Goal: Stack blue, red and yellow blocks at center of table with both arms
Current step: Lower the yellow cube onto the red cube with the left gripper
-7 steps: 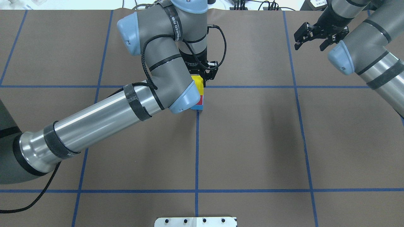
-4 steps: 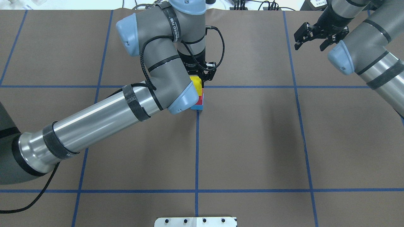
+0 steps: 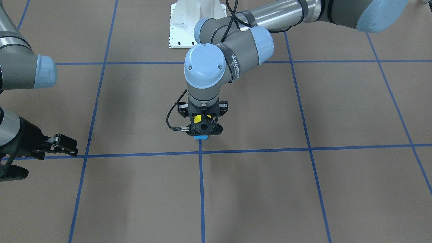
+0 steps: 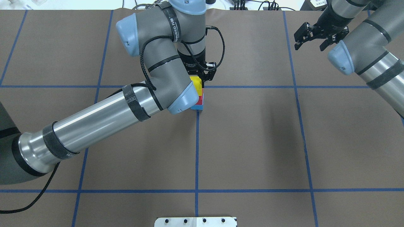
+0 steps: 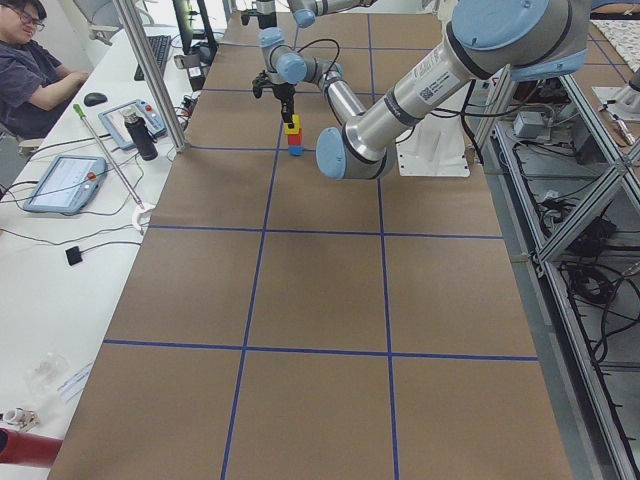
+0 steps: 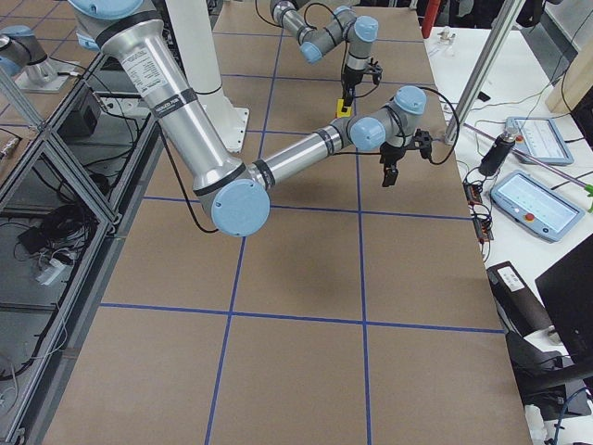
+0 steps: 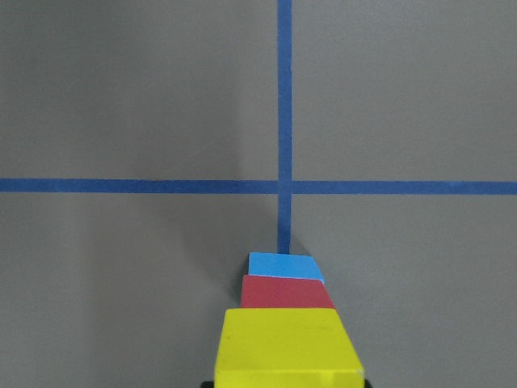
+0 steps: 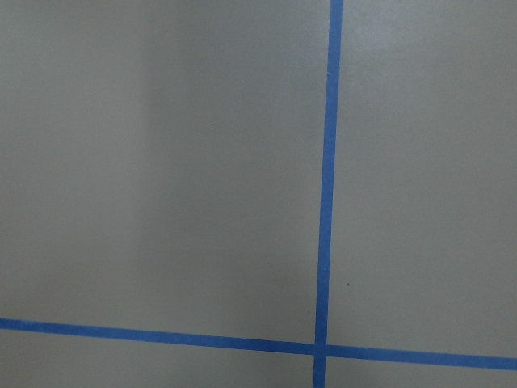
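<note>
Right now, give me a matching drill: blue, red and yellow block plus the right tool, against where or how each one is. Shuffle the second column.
Column 1
1. blue block
2. red block
3. yellow block
4. right tool

Column 2
a. top of the stack
b. open, empty, well off to the side of the stack
c. bottom of the stack
d. middle of the stack

Pairs: 1-c, 2-d, 3-a, 4-b
</note>
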Robot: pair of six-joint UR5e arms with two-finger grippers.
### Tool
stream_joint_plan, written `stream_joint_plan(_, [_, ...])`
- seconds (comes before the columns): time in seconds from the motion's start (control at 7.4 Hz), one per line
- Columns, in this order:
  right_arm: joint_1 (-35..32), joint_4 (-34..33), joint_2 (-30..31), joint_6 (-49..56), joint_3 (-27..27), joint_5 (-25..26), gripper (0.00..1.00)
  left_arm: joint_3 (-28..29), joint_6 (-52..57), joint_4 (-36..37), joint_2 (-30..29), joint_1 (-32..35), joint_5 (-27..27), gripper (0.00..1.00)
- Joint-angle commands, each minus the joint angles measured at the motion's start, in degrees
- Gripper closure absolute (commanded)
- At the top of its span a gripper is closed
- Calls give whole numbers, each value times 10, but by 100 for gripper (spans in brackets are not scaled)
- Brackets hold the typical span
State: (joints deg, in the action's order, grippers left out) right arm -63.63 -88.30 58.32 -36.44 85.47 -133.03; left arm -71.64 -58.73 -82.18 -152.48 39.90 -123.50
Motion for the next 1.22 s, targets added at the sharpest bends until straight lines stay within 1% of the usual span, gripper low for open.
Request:
stream_joint_plan(0.0, [0,0,0,0,1,0,1,0,5,-1,-1,0,0,100])
stream_joint_plan(1.08, [-1,0,0,0,1,0,1,1,21,4,-2,0,1,100])
